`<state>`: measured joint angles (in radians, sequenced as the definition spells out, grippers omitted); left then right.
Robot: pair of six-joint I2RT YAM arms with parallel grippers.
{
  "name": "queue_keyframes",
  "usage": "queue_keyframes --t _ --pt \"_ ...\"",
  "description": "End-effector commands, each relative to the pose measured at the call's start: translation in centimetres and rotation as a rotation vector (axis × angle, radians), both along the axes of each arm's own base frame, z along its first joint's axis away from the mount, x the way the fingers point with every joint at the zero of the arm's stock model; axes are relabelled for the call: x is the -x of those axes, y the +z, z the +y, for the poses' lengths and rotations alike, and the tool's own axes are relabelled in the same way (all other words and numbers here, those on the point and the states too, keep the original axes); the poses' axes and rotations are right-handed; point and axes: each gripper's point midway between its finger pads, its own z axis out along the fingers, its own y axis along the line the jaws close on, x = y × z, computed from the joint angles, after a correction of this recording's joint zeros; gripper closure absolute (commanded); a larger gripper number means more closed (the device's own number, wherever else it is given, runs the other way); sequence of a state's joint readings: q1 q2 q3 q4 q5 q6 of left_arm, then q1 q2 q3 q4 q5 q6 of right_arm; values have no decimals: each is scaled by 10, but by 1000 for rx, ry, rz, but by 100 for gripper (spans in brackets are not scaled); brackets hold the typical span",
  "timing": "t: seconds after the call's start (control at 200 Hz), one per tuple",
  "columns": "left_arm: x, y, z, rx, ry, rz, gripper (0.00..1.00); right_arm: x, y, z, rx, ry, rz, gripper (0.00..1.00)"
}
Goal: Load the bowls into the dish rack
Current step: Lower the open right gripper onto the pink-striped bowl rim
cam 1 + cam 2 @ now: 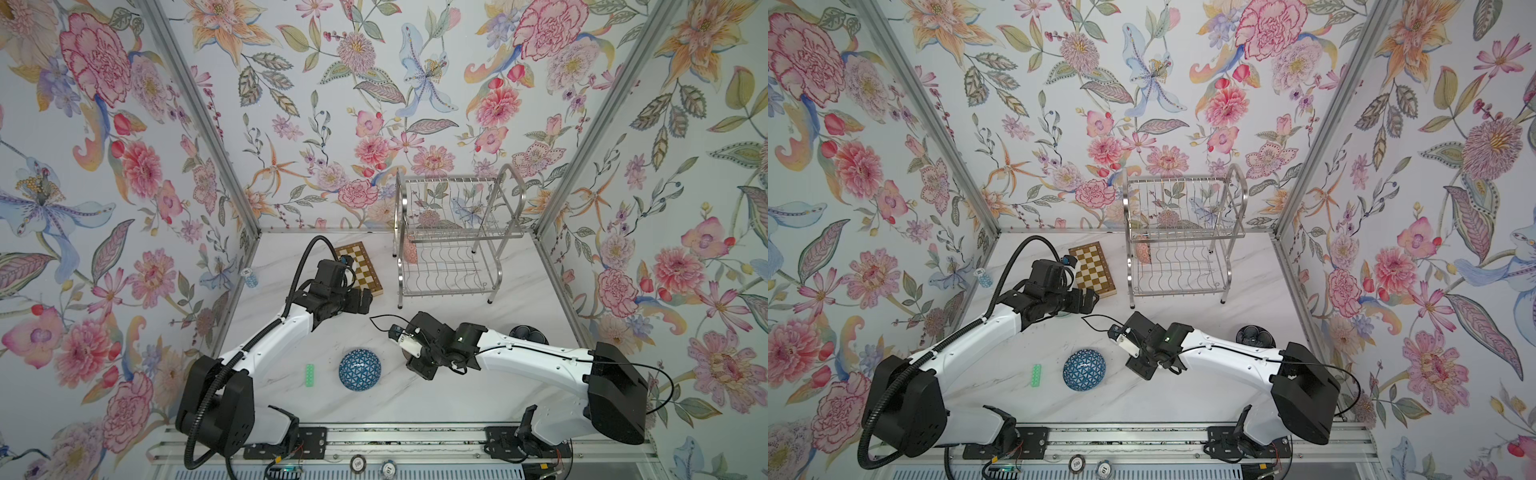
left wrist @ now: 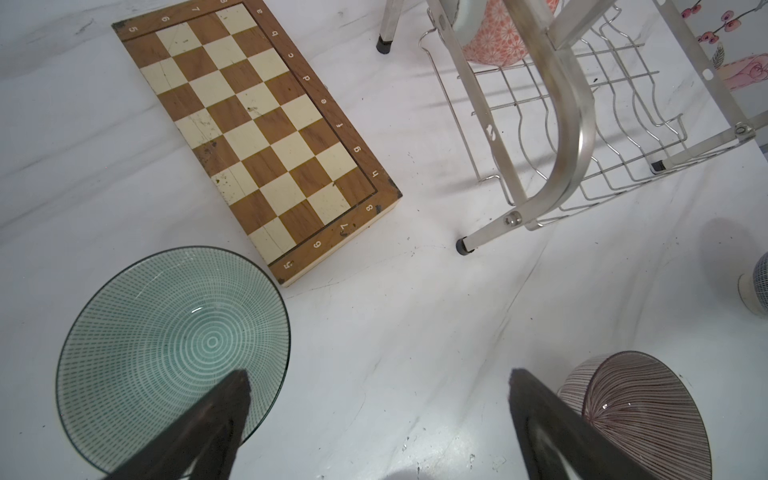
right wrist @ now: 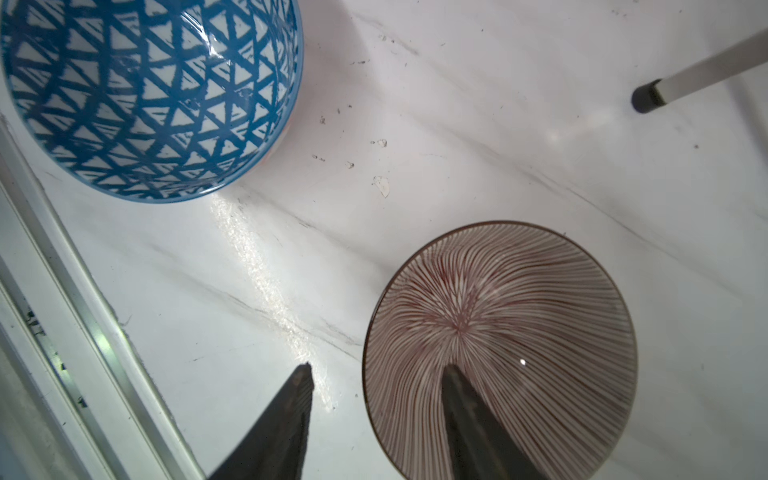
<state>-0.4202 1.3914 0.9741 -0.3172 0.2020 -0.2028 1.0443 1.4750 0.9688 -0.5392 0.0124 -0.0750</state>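
Right gripper (image 3: 378, 368) is hanging low over the pinkish bowl (image 3: 519, 307) with its fingers partly apart. They are straddling the bowl's near rim: one fingertip is sitting over the inside, the other outside over bare table (image 3: 415, 124). Both are showing clear of the rim, so nothing is being gripped yet.

Judgement: the coming move is turning on this one relation — rim between the fingers — so closing should pinch the wall. The bowl is round, so no long axis is counting here. What is counting is how deep the fingers are reaching on the wall.

The bowl is sitting upright on the table, mouth up. It has fine dark-red lines fanning from the centre, a thin dark rim and a striped outside. It is lying between the blue triangle-patterned bowl (image 1: 359, 370) and the dish rack (image 2: 575, 124). The right arm is plainly the nearer one, and in both top views its gripper is hiding the bowl.

Left gripper (image 2: 376, 374) is standing with fingers spread wide and holding nothing. One fingertip is hovering over the mint green bowl (image 2: 166, 340), which is lying just beside the chessboard (image 2: 257, 137).

In the rack's lower tier, a coral-latticed bowl (image 2: 494, 37) is standing on edge.
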Motion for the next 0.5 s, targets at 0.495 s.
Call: queue_keyframes --t 0.495 --pt "-7 9 18 -74 84 -25 1 -2 -17 -4 131 -12 11 62"
